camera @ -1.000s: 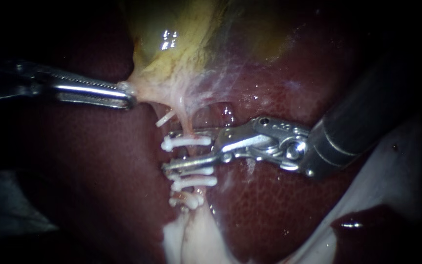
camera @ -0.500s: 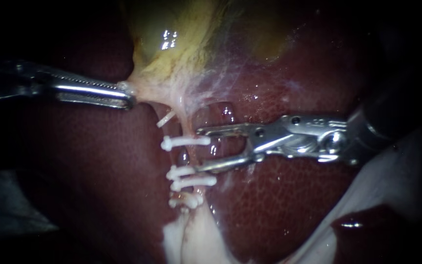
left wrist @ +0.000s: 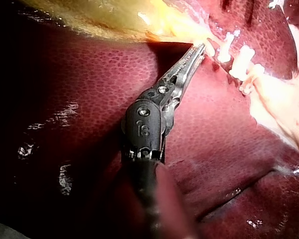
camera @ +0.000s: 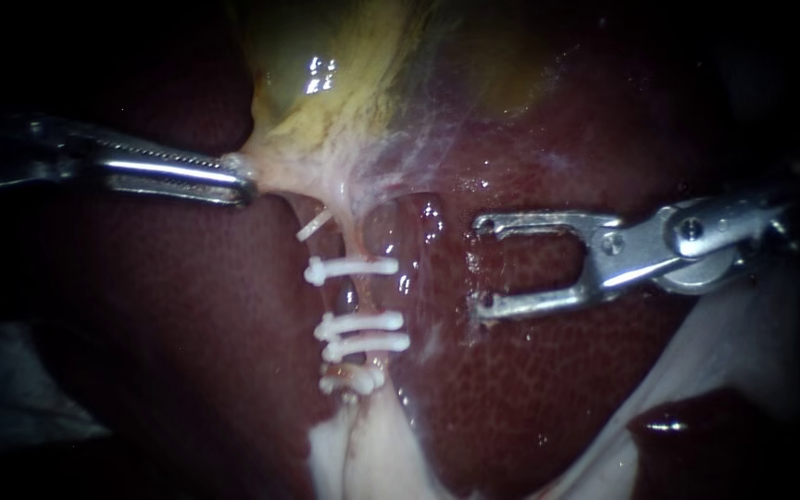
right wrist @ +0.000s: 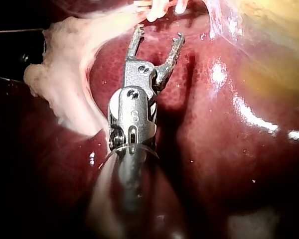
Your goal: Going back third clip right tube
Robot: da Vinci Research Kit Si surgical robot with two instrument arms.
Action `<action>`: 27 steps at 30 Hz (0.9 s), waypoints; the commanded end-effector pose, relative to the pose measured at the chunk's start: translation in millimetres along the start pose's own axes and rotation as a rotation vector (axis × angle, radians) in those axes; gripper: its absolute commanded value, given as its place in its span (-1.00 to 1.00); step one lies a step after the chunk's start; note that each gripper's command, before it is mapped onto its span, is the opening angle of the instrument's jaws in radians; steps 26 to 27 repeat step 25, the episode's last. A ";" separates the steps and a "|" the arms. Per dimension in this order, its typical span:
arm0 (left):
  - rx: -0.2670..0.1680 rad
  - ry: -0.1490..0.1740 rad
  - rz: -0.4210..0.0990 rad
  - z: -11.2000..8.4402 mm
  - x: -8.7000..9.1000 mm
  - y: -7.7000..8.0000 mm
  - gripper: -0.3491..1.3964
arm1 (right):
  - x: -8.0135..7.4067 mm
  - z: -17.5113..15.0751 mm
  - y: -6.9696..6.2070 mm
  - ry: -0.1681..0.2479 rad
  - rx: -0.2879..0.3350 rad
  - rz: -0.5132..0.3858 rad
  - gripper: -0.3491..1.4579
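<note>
Left instrument [camera: 244, 190]: shaft enters level from the left, jaws closed flat on the pale fringe at the lower edge of gallbladder [camera: 344, 83]. Left wrist view agrees [left wrist: 199, 50]: both jaws pinch the yellow-white tissue with no gap, and the clips are just beyond the tip. Right instrument [camera: 483, 267]: jaws wide apart and empty, tips facing the clips. It lies over bare liver [camera: 530, 398], apart from tube and clips, with a strip of liver between. Right wrist view [right wrist: 158, 34] shows the same open fork with nothing in it; a clip is ahead of the tips, not touching. Tube [camera: 350, 298] runs from the gallbladder neck down to pale tissue [camera: 363, 454]; cannot tell if it is the right tube. White clips cross it, counted from the top: upper clip [camera: 352, 269] alone, then a gap, second clip [camera: 359, 322] and third clip [camera: 368, 343] close together, and lowest clip [camera: 354, 378] just under them. A short white sliver [camera: 312, 225] slants above the upper clip, kind unclear
</note>
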 end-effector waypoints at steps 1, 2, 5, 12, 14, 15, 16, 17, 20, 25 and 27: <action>0.000 0.000 0.000 0.3 -0.3 -0.3 -1.00 | -0.1 0.0 0.0 0.003 0.005 -0.005 -0.06; 0.001 0.000 0.001 0.6 -0.5 -0.5 -1.00 | -0.1 -0.1 0.0 0.004 0.008 -0.005 -0.06; 0.005 0.001 0.005 1.6 -1.3 -1.2 -1.00 | -0.4 -0.1 -0.1 0.005 0.014 -0.007 -0.06; 0.008 -0.007 0.008 4.7 -2.8 -2.6 -1.00 | -0.5 -0.3 -0.2 0.005 0.016 -0.008 -0.06; 0.006 -0.010 0.009 5.4 -3.0 -2.7 -1.00 | -0.6 -0.3 -0.2 0.005 0.016 -0.008 -0.06; 0.005 -0.013 0.010 5.7 -3.2 -2.7 -1.00 | -0.6 -0.4 -0.2 0.005 0.016 -0.009 -0.06; 0.006 -0.013 0.011 5.9 -3.3 -2.7 -1.00 | -0.6 -0.4 -0.2 0.005 0.016 -0.009 -0.06; 0.004 -0.016 0.011 6.1 -3.3 -2.7 -1.00 | -0.6 -0.4 -0.2 0.005 0.016 -0.009 -0.06; 0.005 -0.016 0.011 6.1 -3.3 -2.6 -1.00 | -0.6 -0.4 -0.2 0.005 0.016 -0.015 -0.06; 0.004 -0.016 0.011 6.0 -3.3 -2.6 -1.00 | -0.5 -0.3 -0.2 0.009 0.027 0.003 -0.06; 0.004 -0.016 0.011 6.0 -3.3 -2.6 -1.00 | -0.5 -0.3 -0.2 0.009 0.027 0.003 -0.06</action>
